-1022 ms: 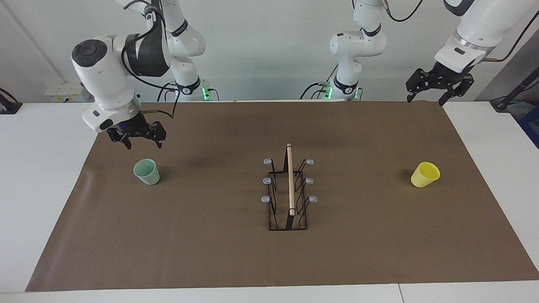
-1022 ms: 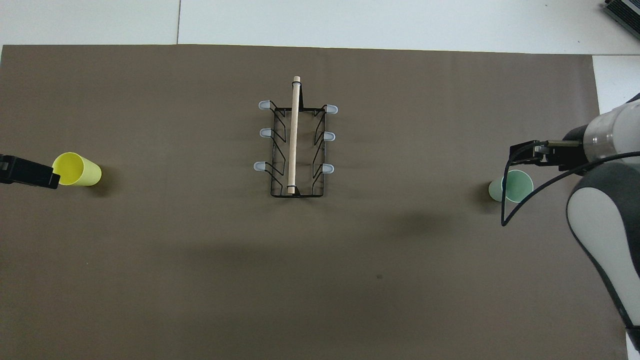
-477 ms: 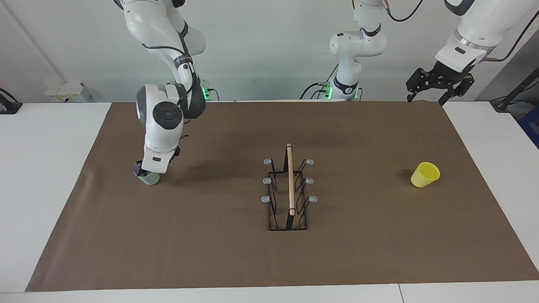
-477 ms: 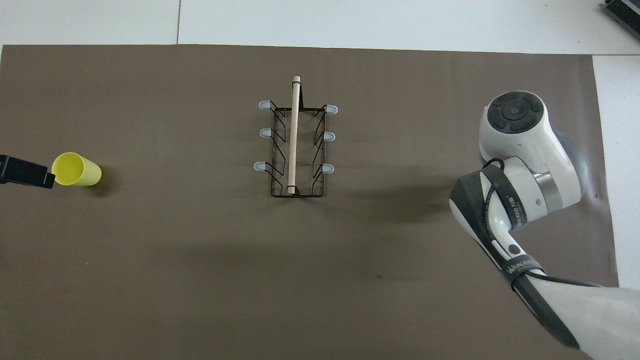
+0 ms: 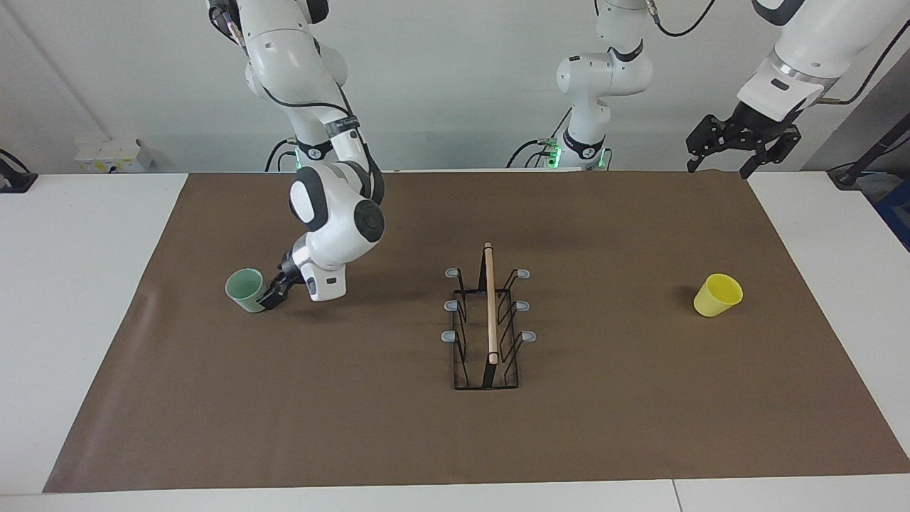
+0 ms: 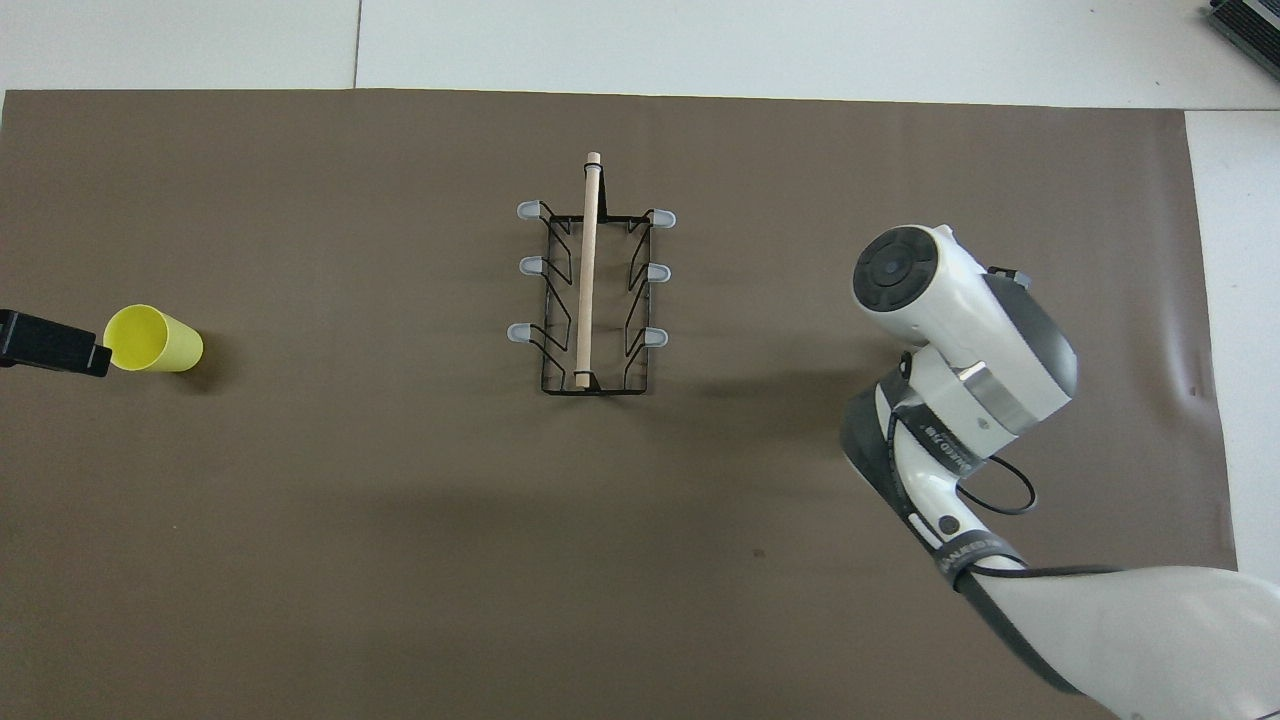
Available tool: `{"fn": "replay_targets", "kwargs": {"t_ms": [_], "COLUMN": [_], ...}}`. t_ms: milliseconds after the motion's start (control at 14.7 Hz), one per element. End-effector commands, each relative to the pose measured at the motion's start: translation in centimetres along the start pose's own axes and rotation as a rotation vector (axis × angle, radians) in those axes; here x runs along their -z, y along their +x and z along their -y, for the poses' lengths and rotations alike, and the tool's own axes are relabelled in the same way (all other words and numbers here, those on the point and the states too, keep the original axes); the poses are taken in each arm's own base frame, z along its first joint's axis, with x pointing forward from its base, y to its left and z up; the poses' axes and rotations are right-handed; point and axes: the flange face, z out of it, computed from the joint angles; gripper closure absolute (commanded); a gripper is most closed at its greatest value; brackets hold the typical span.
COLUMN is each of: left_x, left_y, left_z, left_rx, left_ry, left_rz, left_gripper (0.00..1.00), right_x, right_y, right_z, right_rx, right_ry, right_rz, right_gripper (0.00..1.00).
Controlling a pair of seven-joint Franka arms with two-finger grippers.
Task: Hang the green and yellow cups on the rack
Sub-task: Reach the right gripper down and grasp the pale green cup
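Brown mat (image 5: 398,441) covering the table. Rack (image 5: 488,320) standing mid-mat, prongs bare. Right gripper (image 5: 272,293) reaching toward the green cup (image 5: 247,290) at the rack's 9 o'clock in the facing view (finger state: cannot tell). Left gripper (image 5: 739,139) waiting, fingers apart, over the mat's corner. Yellow cup (image 5: 718,294) sitting at 3 o'clock.

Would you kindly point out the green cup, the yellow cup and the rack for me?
green cup (image 5: 245,288), facing view, inside its open mouth.
yellow cup (image 5: 718,295), facing view, its outer wall.
rack (image 5: 490,306), facing view, middle of its wooden handle.
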Motion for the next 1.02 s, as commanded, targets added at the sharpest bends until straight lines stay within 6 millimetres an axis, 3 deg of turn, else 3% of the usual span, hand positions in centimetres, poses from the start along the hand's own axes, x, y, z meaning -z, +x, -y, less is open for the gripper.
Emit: {"fn": "replay_targets", "kwargs": {"t_ms": [0,136,272,545,953], "left_x": [-0.5,-1.5,-2.7,-5.7,-11.4], "left_y": [-0.1,0.8,1.8,3.0,6.3], "left_z": [1.9,3.5,4.9,11.5,18.5], "left_rx": [0.054,0.085,0.114,0.253,0.431], "left_ry": [-0.061,-0.083,-0.115,-0.25,-0.28], "left_rz": [-0.03,-0.044,-0.037,-0.027,0.024], "left_gripper": [0.0,0.0,0.0,0.0,0.0], "right_x": [-1.5,-2.6,-3.4,-5.0,-6.8], "right_y": [1.2,2.7,2.6,2.8,1.4], "right_z": [0.7,2.0,2.2,3.7,2.7], "right_rx": [0.144,0.194,0.211,0.251,0.238], "right_ry": [-0.054,-0.074,-0.086,-0.109,-0.132], "right_rz": [0.127,0.174,0.2,0.256,0.282], "right_gripper": [0.0,0.0,0.0,0.0,0.0]}}
